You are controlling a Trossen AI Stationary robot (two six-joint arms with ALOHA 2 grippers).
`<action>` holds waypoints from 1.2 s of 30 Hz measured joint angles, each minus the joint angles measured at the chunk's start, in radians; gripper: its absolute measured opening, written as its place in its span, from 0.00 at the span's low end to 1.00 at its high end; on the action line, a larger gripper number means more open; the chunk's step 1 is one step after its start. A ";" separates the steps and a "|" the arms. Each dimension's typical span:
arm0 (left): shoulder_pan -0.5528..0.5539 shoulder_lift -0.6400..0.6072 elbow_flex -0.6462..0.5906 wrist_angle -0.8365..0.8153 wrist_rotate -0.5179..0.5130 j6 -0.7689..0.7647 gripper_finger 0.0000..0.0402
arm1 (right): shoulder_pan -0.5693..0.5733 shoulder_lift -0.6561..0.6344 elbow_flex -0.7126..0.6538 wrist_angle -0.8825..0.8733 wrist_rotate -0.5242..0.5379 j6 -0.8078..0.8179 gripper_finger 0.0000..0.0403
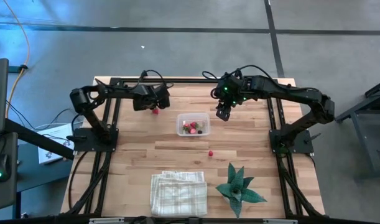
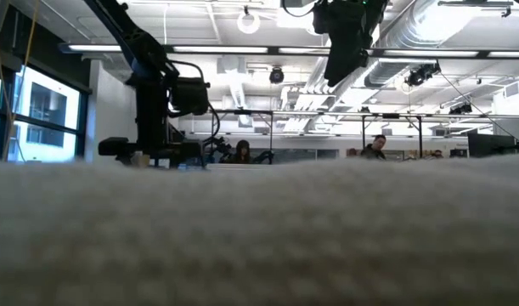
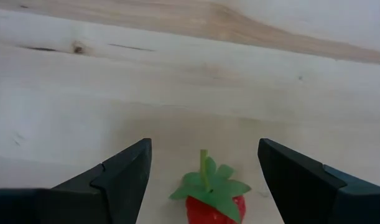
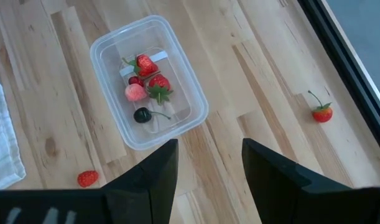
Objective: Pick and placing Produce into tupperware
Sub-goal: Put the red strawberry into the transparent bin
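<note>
On the pale wooden table [image 1: 134, 149], your spread-open left gripper [image 3: 202, 180] straddles a small red green-capped strawberry [image 3: 209, 202]; descend centred, then close gently.

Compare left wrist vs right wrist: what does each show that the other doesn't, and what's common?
Left wrist only: a close look at one strawberry with its green leafy cap, lying on the table between the open left pincer.

Right wrist only: the tupperware holding several red pieces and a dark one, a loose red piece near the cloth's edge, and the open right pincer above the table.

Both: the light wooden table. The stemmed strawberry at the right wrist picture's far side is not the left wrist's one.
</note>
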State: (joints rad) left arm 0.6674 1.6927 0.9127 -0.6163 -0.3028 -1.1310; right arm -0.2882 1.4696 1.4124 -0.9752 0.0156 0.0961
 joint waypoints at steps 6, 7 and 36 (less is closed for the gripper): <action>0.000 0.035 0.000 0.003 0.024 0.001 0.70 | 0.000 0.000 0.000 0.000 0.000 0.000 0.42; 0.000 0.041 0.001 0.007 0.023 0.000 0.70 | 0.000 0.000 0.000 0.000 0.000 0.000 0.42; 0.000 0.055 0.000 0.072 0.018 0.067 0.01 | 0.000 0.000 0.000 -0.001 0.000 0.000 0.42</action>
State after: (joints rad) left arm 0.6678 1.7477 0.9127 -0.5443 -0.2848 -1.0640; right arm -0.2882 1.4696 1.4124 -0.9758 0.0158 0.0963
